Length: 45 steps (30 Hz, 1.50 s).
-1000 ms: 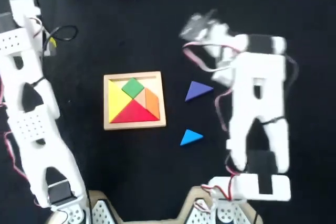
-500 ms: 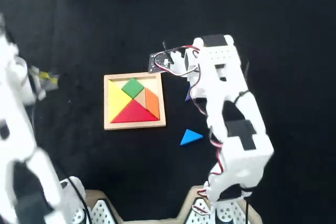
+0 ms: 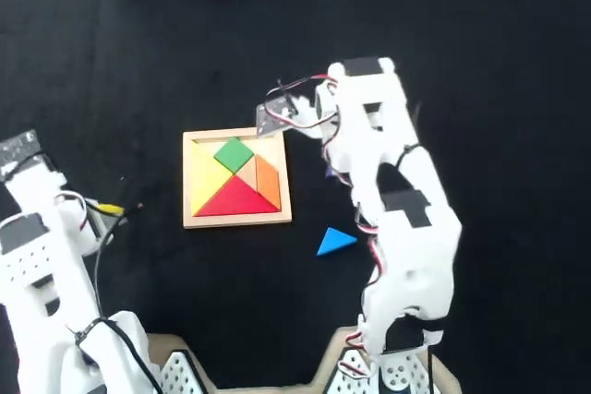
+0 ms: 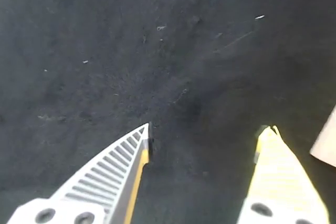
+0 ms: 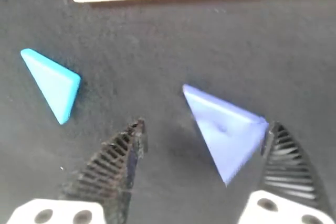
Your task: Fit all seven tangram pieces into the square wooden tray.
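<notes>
The purple triangle (image 5: 227, 132) is straddled by the spread right end effector (image 5: 206, 125); the left end effector (image 4: 208, 128) is spread too.

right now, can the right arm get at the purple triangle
Probably yes. The right gripper is open and the purple triangle lies flat on the black table between its jaws, near one of them, with nothing in the way.

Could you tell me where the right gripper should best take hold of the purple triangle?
Probably across its straight side edges, coming down from above: the purple triangle lies flat on the table, between the fingers of the open right gripper.
</notes>
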{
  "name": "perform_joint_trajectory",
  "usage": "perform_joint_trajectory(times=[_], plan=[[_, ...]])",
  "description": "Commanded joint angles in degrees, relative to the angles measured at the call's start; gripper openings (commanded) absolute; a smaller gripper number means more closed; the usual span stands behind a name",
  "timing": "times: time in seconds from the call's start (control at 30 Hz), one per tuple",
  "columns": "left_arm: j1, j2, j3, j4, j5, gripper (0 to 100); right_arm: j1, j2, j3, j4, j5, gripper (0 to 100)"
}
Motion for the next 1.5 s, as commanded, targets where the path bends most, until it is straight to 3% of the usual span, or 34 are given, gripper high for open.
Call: perform_joint_trajectory(times=[0.0,0.5,0.9,1.0,1.2,1.47], plan=[[-0.66,-1.14,7.34,-10.37,0.09,32,-0.35,0.92,-2.86,-2.73,0.26,35.1],[2.59,-0.62,9.01,-12.75,-0.09,32,5.98,4.70,-4.00,-5.27,0.18,35.0],[2.59,-0.62,9.10,-12.75,-0.09,32,4.84,6.73,-2.86,-7.38,0.18,34.8],[2.59,-0.62,9.10,-12.75,-0.09,32,4.84,7.78,-2.77,-9.49,0.18,28.3],[2.86,-0.62,9.54,-13.10,-0.09,32,4.92,7.96,-2.86,-10.02,0.18,4.0],[2.86,-0.97,10.51,-14.51,-0.09,32,5.01,8.31,-5.67,-10.20,0.00,1.2]])
